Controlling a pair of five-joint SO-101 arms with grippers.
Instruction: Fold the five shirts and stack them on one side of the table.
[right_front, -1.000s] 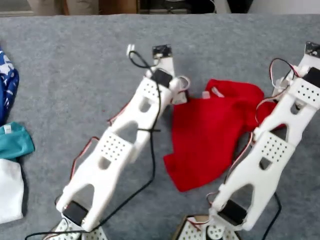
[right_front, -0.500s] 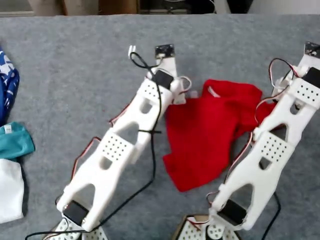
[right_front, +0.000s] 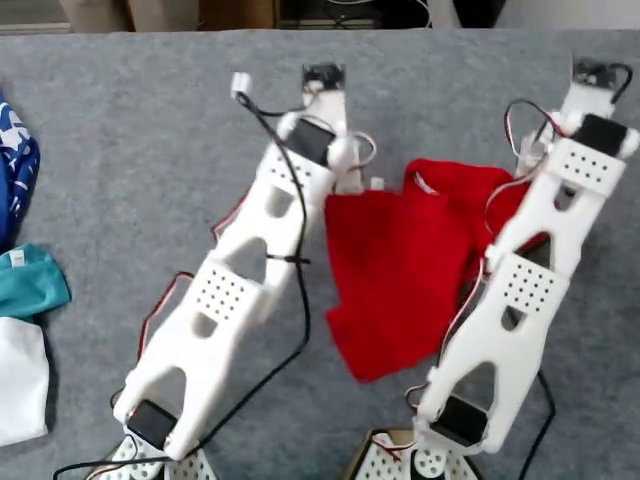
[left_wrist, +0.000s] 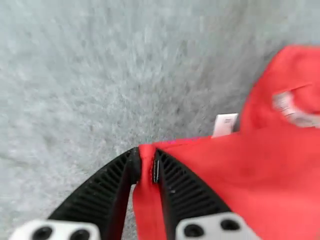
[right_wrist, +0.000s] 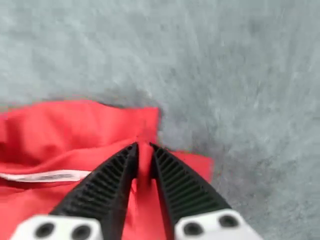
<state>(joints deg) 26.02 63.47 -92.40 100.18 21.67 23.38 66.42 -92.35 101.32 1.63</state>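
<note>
A red shirt (right_front: 410, 265) lies crumpled on the grey table between my two arms. My left gripper (left_wrist: 145, 156) is shut on a corner of the red shirt (left_wrist: 260, 170), beside a small white tag (left_wrist: 224, 124). My right gripper (right_wrist: 143, 149) is shut on a fold of the red shirt (right_wrist: 65, 135) near its collar label (right_wrist: 42, 176). In the high view the left arm (right_front: 250, 260) stands at the shirt's left edge and the right arm (right_front: 530, 270) lies across its right side. Both grasp points are hidden under the wrists there.
At the table's left edge lie a blue patterned shirt (right_front: 14, 160), a teal shirt (right_front: 30, 282) and a white shirt (right_front: 20, 380). Bare grey table (right_front: 130, 130) spreads between them and the left arm. Cables run along both arms.
Both arms have moved toward the far side of the table with the shirt in their grip. The shirt's left edge has been drawn up and straightened.
</note>
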